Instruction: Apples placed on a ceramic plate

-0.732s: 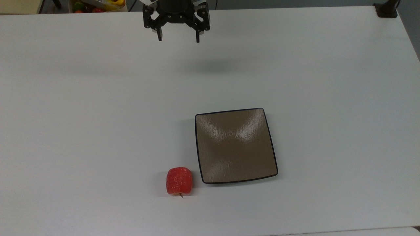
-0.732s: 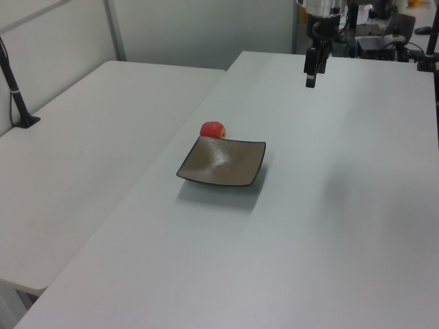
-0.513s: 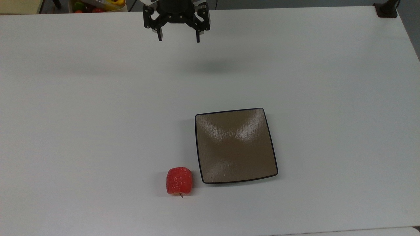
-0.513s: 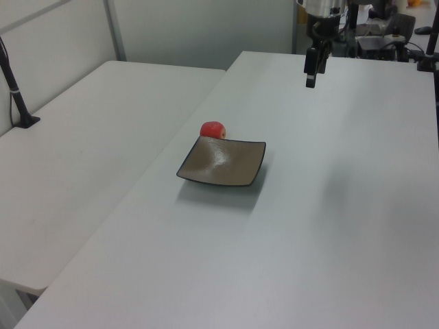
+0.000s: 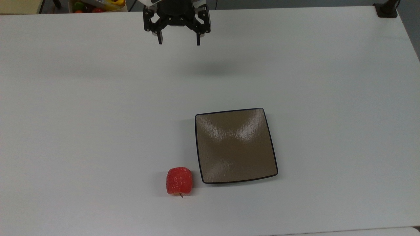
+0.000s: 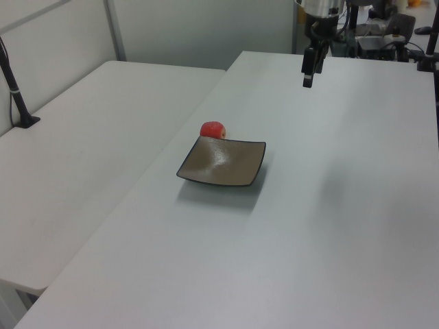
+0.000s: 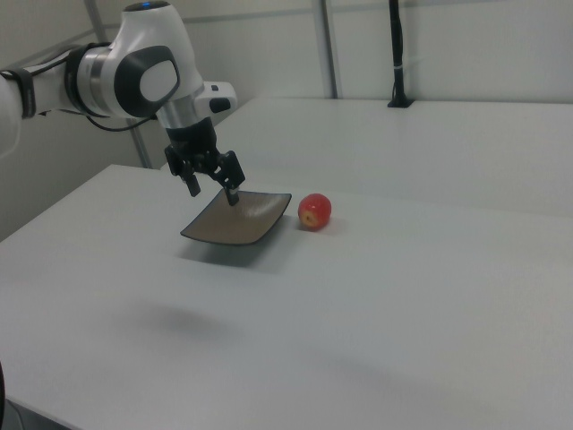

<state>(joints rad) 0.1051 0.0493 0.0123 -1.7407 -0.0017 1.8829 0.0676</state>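
- Barely anything has shifted since the earlier frames: my gripper (image 5: 178,42) has crept a touch lower in the top view, while apple and plate sit exactly where they were.
- Biggest thing first: the white table (image 5: 82,114), wide and bare around my targets.
- Next, the ceramic plate (image 5: 235,146), square, glossy brown with a dark rim, right of centre in the lower half of the top view; nothing lies on it.
- My gripper (image 7: 213,190) hangs at the top edge of the top view, left of centre, up off the table with its shadow below it. The jaws stand wide apart and hold nothing.
- Smallest: the apple (image 5: 179,185), bright red, in the lower middle of the top view, just beside the plate's lower-left corner but apart from it, thin stem pointing to the bottom edge.
- Here's the relation that counts: in the top view the apple lies almost straight down the frame from my gripper, well apart, nearly the same column.
- My read: I'm at the approach, task not yet begun. I reckon a long run down the frame and a descent come first, then a short hop right onto the plate.
- In the left view the apple (image 6: 212,129) peeks out behind the plate (image 6: 223,163), my gripper (image 6: 308,72) at upper right.
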